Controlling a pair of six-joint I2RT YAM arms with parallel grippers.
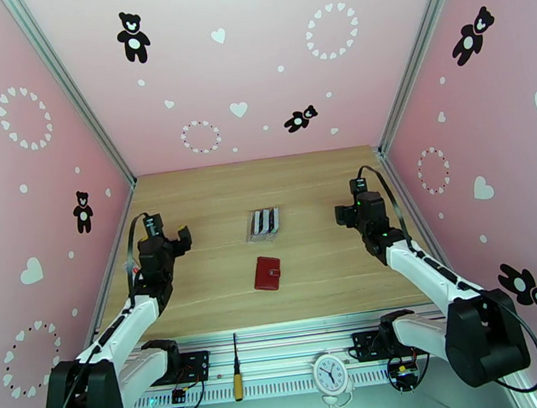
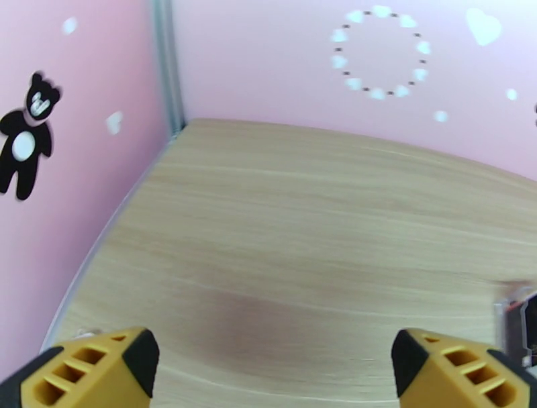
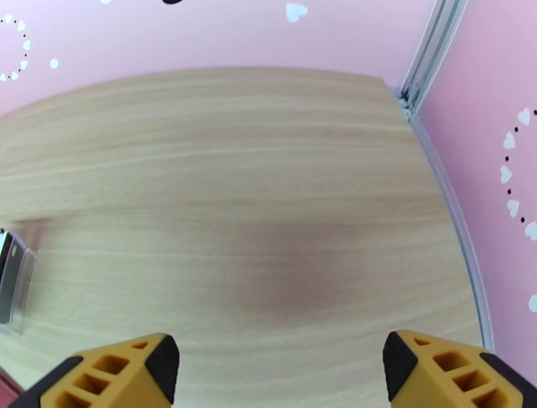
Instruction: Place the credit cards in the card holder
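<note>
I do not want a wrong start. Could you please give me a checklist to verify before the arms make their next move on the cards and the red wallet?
1. Left pincer open and empty: ok.
2. Right pincer open and empty: ok.
3. Small dark-red leather-look folding wallet opened for loading: not ok, it lies closed on the table.
4. Thin plastic cards located: ok, standing in the clear plastic slotted rack beyond the wallet.
5. Number of cards: cannot tell.

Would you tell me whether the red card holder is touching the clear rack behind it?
Apart. The top view shows bare tabletop between the card holder and the rack.
</note>
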